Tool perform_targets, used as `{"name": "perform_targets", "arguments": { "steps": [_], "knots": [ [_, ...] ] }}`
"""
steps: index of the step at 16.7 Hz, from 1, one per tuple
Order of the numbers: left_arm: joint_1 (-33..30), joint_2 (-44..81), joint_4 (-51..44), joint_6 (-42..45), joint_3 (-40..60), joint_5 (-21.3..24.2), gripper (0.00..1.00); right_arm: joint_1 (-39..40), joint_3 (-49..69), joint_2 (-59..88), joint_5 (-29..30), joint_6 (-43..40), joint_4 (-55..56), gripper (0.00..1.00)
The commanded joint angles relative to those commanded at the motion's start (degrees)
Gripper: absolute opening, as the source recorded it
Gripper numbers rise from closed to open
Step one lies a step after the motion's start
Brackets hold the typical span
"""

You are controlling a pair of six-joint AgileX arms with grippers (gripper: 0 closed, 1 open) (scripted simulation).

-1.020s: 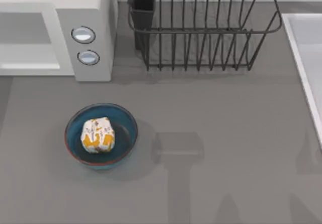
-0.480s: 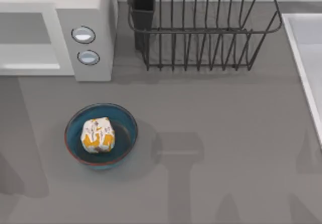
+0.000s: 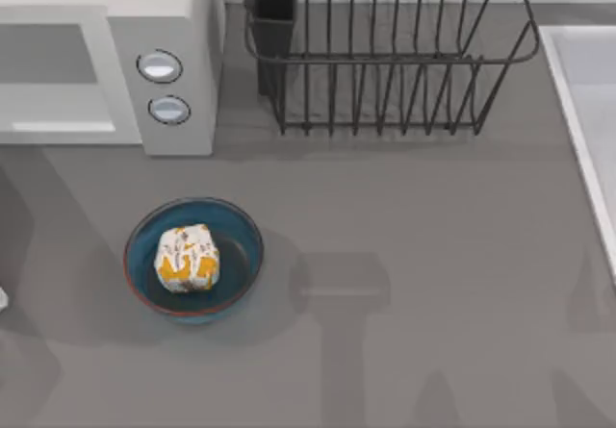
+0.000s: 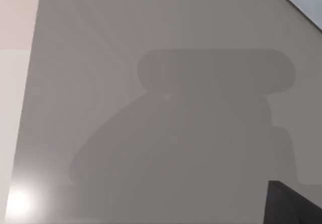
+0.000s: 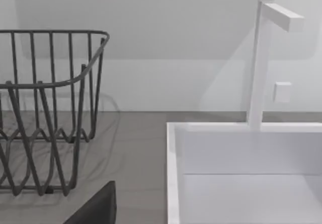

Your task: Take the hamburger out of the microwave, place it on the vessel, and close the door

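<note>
Rendered kitchen scene: a grey worktop (image 3: 433, 255) is carrying a white microwave (image 3: 173, 72) and a black wire dish rack (image 3: 385, 62), with a white sink (image 5: 241, 173) and tap (image 5: 259, 63) adjoining.

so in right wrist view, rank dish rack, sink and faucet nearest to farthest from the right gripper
From the right gripper:
1. dish rack and sink, just ahead: too close to call
2. faucet, at the sink's far rim
</note>
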Motion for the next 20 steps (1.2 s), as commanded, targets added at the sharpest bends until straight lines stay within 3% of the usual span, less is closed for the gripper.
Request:
{"name": "perform_targets", "arguments": {
  "steps": [7, 15, 20],
  "knots": [
    [-16.05, -15.17, 4.31, -14.56, -12.39, -9.19, 0.00, 0.00, 0.00, 0.00, 0.00, 0.00, 0.00, 1.00],
    [-18.62, -17.04, 4.90, -17.16, -14.25, -11.08, 0.00, 0.00, 0.00, 0.00, 0.00, 0.00, 0.00, 1.00],
    [-30.29, -20.37, 5.18, -25.77, -16.34, -18.93, 0.00, 0.00, 0.00, 0.00, 0.00, 0.00, 0.00, 1.00]
  ]
}}
